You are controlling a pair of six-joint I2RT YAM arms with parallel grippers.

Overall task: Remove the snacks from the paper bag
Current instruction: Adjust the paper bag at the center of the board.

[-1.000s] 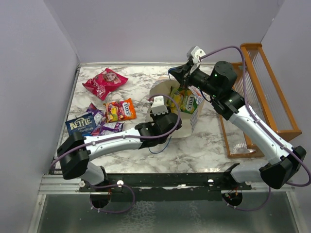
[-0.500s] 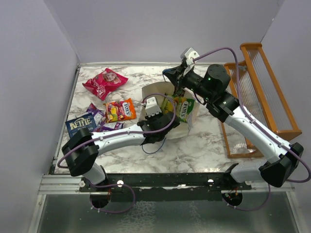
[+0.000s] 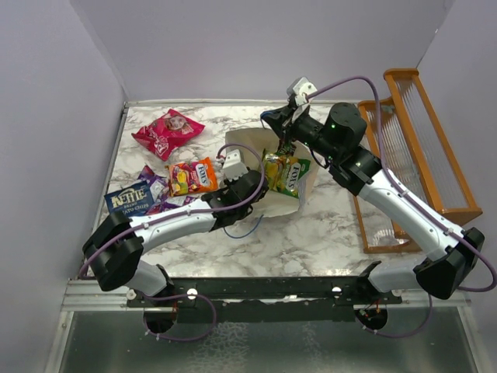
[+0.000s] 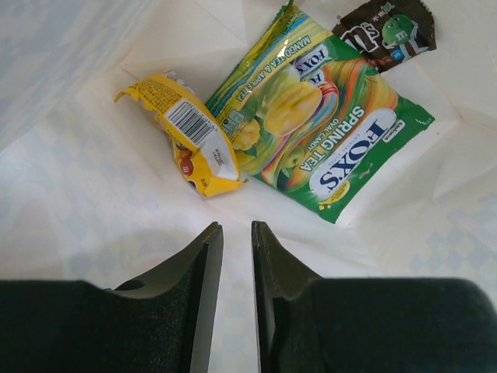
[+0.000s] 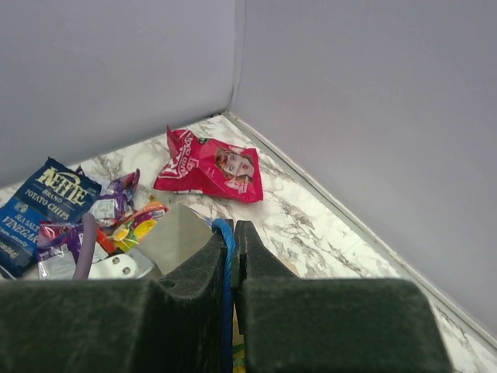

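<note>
The paper bag [image 3: 273,198] lies in the middle of the table with its mouth held up. My right gripper [image 3: 284,142] is shut on its thin blue cord handle [image 5: 226,237]. My left gripper [image 3: 260,185] is inside the bag [image 4: 93,194], its jaws nearly closed with a narrow gap and nothing between them [image 4: 237,230]. Ahead of it lie a green Fox's packet [image 4: 326,124], a yellow packet [image 4: 190,140] and a brown M&M's packet [image 4: 388,31]. The green packet shows from above [image 3: 286,175].
Snacks lie out on the left: a pink-red bag [image 3: 167,130], an orange candy pack [image 3: 192,176], purple packs [image 3: 159,188] and a dark blue chips bag [image 3: 128,200]. An orange wooden rack [image 3: 411,155] stands at the right. Walls close in behind and left.
My left arm has swung left and its gripper has gone lower in the bag's mouth. My right gripper has pulled the handle slightly left, and the bag has shifted left.
</note>
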